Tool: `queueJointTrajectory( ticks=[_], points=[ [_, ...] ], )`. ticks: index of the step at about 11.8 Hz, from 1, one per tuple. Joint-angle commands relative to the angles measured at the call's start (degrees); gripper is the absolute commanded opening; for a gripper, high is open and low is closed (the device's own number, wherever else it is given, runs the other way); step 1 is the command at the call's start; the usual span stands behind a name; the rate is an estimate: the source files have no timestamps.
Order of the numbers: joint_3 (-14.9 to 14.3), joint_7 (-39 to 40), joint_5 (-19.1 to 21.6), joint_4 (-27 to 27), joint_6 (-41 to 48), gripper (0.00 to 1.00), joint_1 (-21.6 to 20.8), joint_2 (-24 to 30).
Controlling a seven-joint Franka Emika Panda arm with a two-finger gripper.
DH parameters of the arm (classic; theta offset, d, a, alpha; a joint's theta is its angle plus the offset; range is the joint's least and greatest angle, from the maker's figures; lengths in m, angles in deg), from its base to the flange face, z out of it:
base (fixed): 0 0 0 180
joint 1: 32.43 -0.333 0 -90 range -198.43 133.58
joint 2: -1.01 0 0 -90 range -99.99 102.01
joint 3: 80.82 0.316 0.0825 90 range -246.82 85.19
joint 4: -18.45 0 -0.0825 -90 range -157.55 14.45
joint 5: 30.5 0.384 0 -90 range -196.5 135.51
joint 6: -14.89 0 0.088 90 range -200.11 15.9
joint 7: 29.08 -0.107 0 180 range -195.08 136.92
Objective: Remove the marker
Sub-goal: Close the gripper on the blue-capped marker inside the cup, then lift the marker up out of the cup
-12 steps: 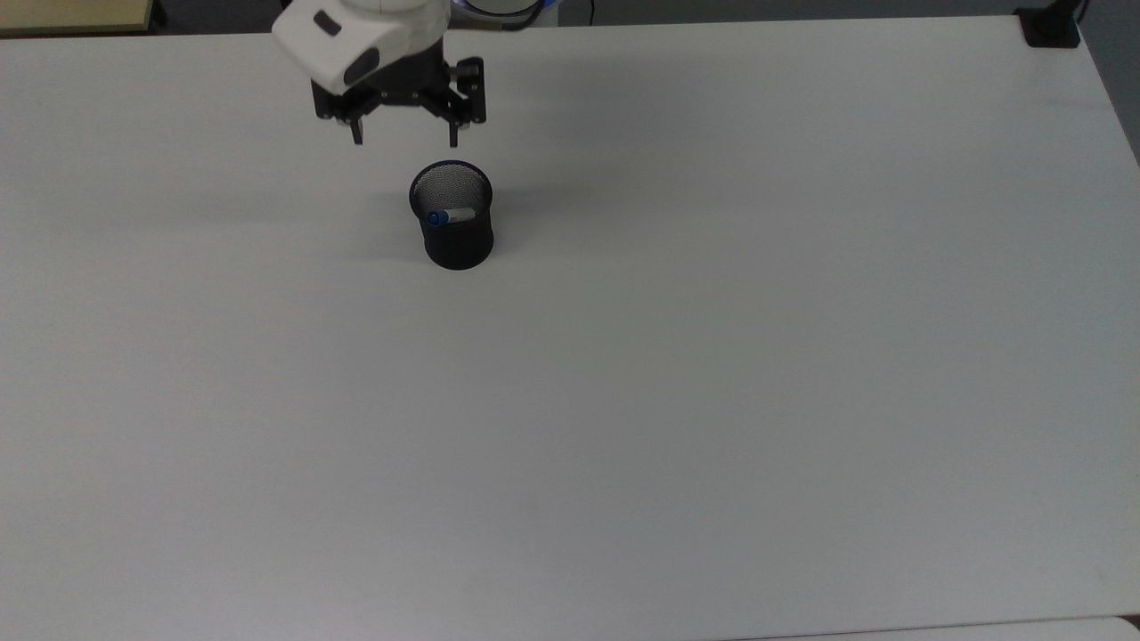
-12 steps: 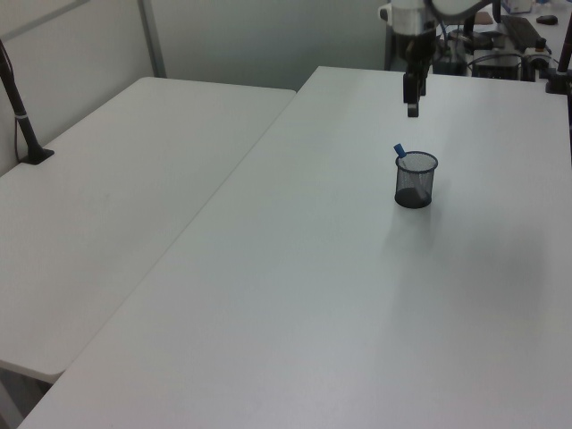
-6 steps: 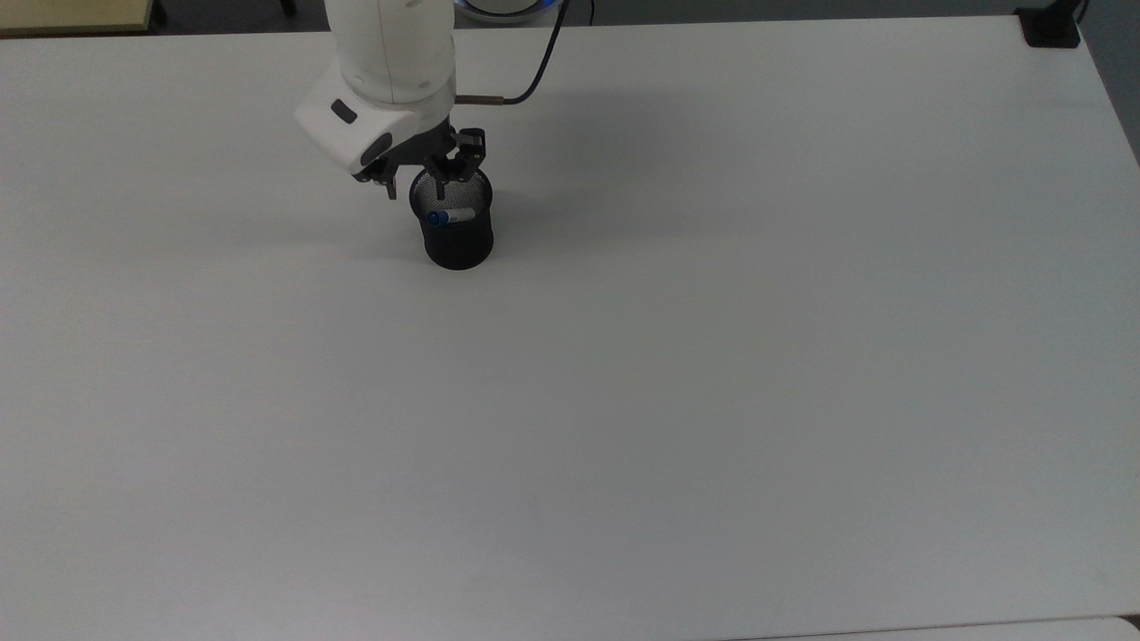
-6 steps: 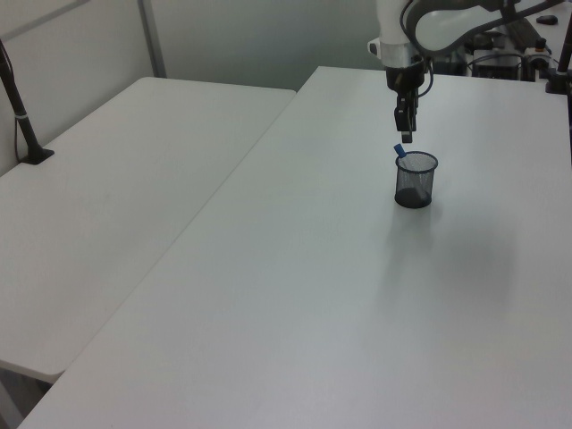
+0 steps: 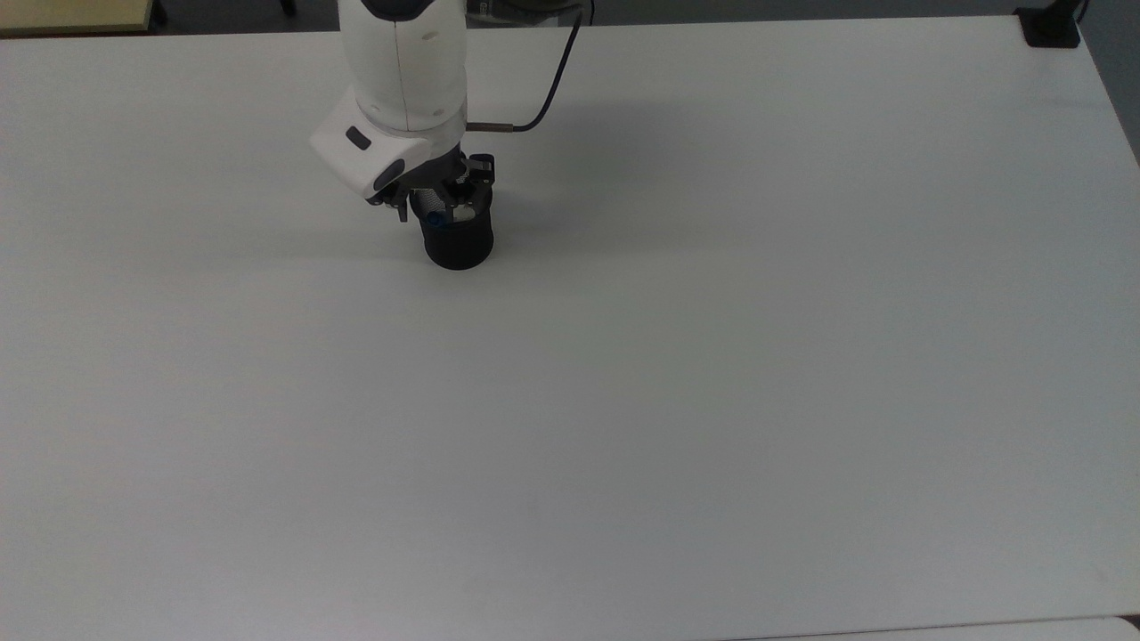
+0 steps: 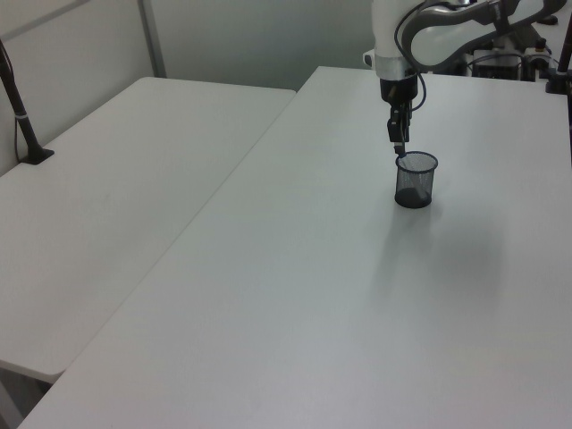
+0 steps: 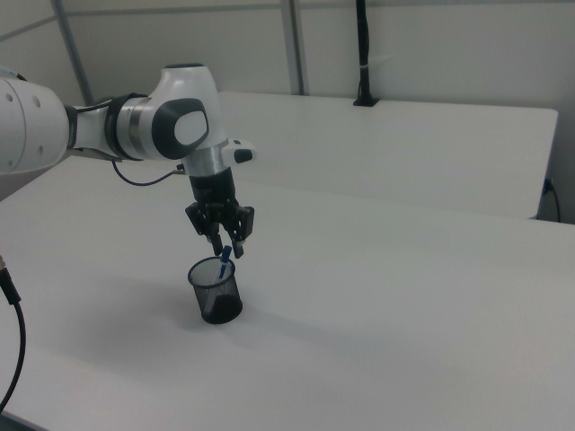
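The marker (image 7: 226, 256) stands tilted in a black mesh cup (image 7: 216, 292), its blue cap poking above the rim. In the top view its blue end (image 5: 433, 216) and white barrel (image 5: 463, 214) show inside the cup (image 5: 458, 242). My gripper (image 7: 228, 246) points down right over the cup's mouth and is open, one finger on each side of the marker's blue tip. I cannot tell whether the fingers touch it. In the left view the gripper (image 6: 399, 148) hangs just above the cup (image 6: 416, 180) at its left rim.
The cup stands on a wide white table (image 5: 677, 374). A second white table (image 6: 107, 188) adjoins it on the left view's left. A black post base (image 5: 1051, 28) sits at the top view's far right corner. A cable (image 5: 543, 98) trails from the arm.
The gripper came down and forward from behind the cup until it sits at the cup's mouth around the marker's tip. The cup and marker have not moved.
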Motion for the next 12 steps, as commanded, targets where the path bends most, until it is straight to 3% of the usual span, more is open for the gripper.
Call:
queueJointTrajectory(
  ticks=[1, 3, 4, 9, 12],
  points=[
    [0.0, -1.4, 0.0, -0.9, -1.4, 0.37, -1.0, -0.1],
    [0.1, -1.5, 0.3, -0.8, -1.4, 0.20, -1.0, -0.2],
    [0.1, -1.6, 0.4, -0.7, -1.2, 0.17, -1.0, -0.2],
    [0.1, -5.6, 0.8, 0.0, 0.2, 0.13, -0.8, 1.3],
    [-0.3, -4.9, 2.4, 4.3, 6.7, 0.12, 0.6, 5.0]
  ],
)
